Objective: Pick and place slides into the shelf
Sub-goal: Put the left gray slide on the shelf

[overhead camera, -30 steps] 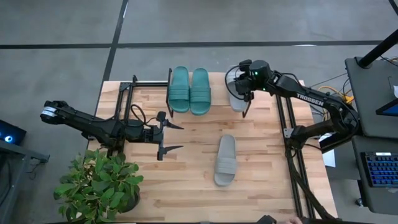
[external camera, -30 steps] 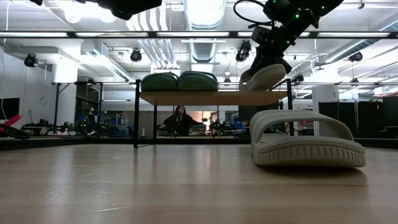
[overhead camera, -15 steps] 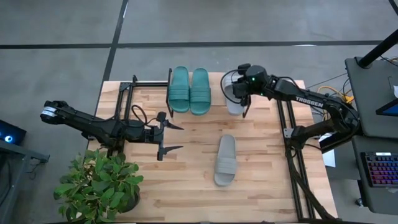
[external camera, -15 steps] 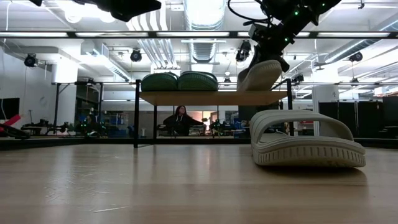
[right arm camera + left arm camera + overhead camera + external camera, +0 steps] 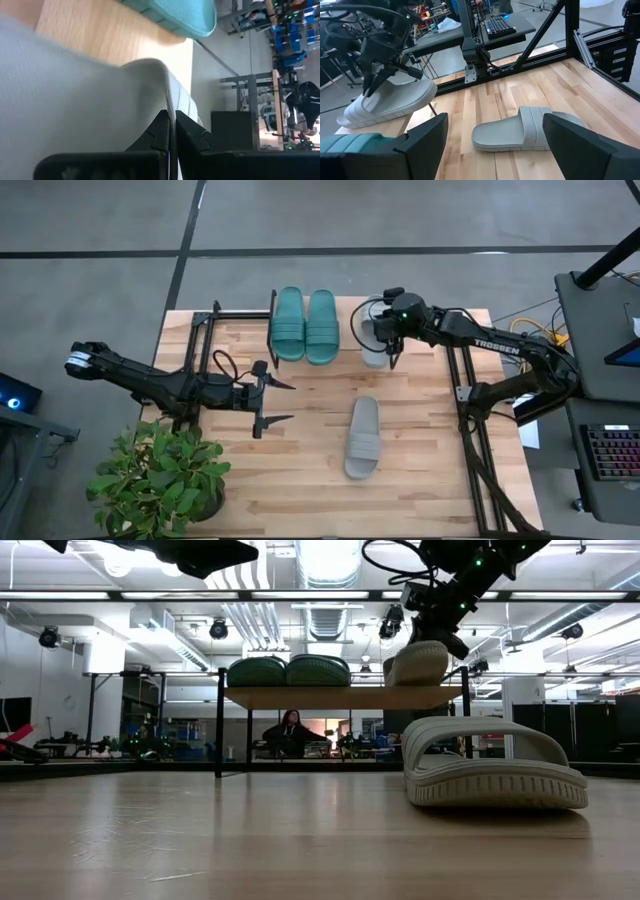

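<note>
The right gripper is pinched tight on the edge of a grey slide, holding it over the right end of the shelf, just right of the two teal slides already on the plank. In the low view the slide hangs tilted, toe down, barely above the board. The grip is only a thin pinch on the edge (not much to hold by), so the slide could swing or slip, land askew, nudge the near teal one, or hang off the shelf's right end and fall. The other grey slide lies on the table, well apart. The left gripper waits wide open, left of it.
</note>
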Available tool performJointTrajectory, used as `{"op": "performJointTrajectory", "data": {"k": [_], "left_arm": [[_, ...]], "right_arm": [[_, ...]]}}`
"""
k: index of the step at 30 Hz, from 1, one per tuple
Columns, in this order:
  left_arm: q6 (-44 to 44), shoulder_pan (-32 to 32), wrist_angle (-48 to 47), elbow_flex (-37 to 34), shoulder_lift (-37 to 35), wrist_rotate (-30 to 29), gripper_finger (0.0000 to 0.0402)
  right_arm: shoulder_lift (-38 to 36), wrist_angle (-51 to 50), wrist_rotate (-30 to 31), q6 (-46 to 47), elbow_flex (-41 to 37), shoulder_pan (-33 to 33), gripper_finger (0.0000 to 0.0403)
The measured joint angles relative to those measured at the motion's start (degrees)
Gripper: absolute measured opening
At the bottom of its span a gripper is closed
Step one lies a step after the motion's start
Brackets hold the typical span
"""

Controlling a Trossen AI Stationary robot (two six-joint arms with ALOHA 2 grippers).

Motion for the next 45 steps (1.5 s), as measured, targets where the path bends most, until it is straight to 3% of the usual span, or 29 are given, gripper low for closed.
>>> {"op": "performJointTrajectory", "data": {"k": [13, 31, 38, 45], "left_arm": [[0.0, 0.0, 0.0, 0.0, 0.0, 0.0, 0.0308], [0.1, 0.0, 0.1, 0.0, 0.0, 0.0, 0.0308], [0.1, 0.0, 0.1, 0.0, 0.0, 0.0, 0.0308], [0.1, 0.0, 0.1, 0.0, 0.0, 0.0, 0.0308]], "right_arm": [[-2.8, -3.7, 0.2, 1.0, -0.2, -0.1, 0.0015], [-4.0, -5.5, 0.4, 3.3, -0.2, -0.1, 0.0153], [-5.7, -5.7, 5.8, 4.2, -0.2, 0.6, 0.0171], [-9.7, -5.9, 6.1, 6.7, -0.2, 1.9, 0.0166]]}}
